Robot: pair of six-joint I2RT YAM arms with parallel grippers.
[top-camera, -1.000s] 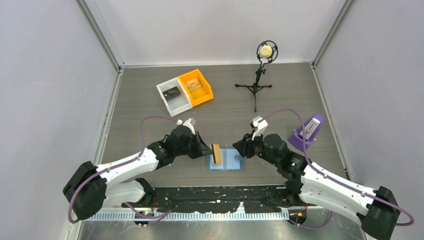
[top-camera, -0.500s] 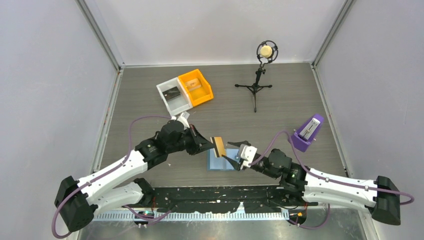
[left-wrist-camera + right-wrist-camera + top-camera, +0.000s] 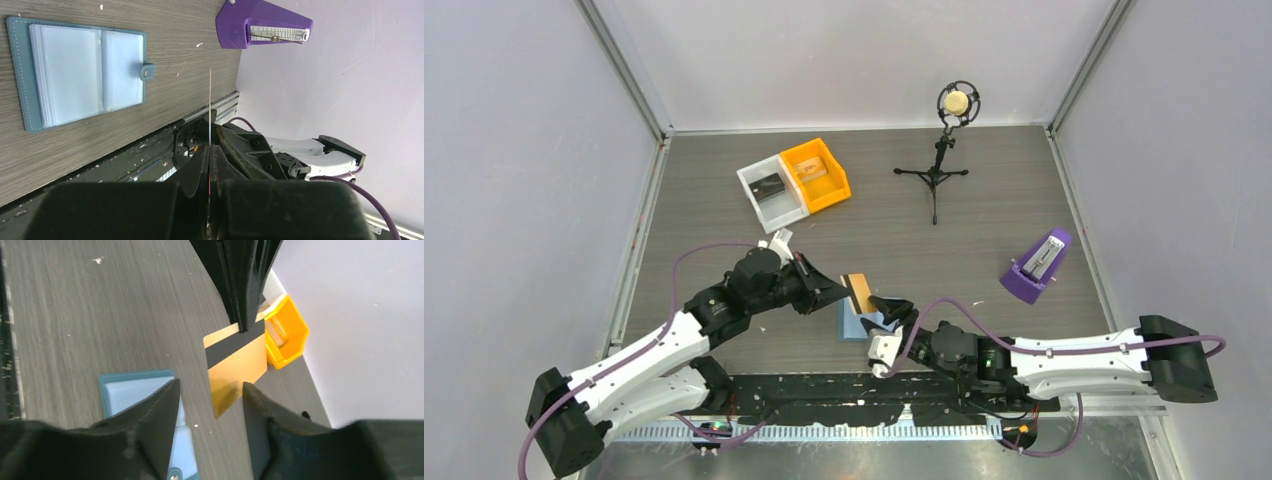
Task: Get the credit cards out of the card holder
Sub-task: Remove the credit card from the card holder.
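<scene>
Item: tan card (image 3: 861,294), pinched in your left gripper (image 3: 842,290) (by its striped end); right gripper (image 3: 892,312), jaws spread and empty, sits just near-right of it.

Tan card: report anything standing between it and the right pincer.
Nothing visible does. The tan card, clamped by the left pincer, shows unobstructed in the right wrist view, straight ahead of the open right pincer.

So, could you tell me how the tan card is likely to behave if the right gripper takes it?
Probably stiff: the tan card juts straight from the shut left gripper without drooping. Likely very light, since it shows as a hairline edge-on. Its smooth face may be slippery, so a pinch could slide.
</scene>
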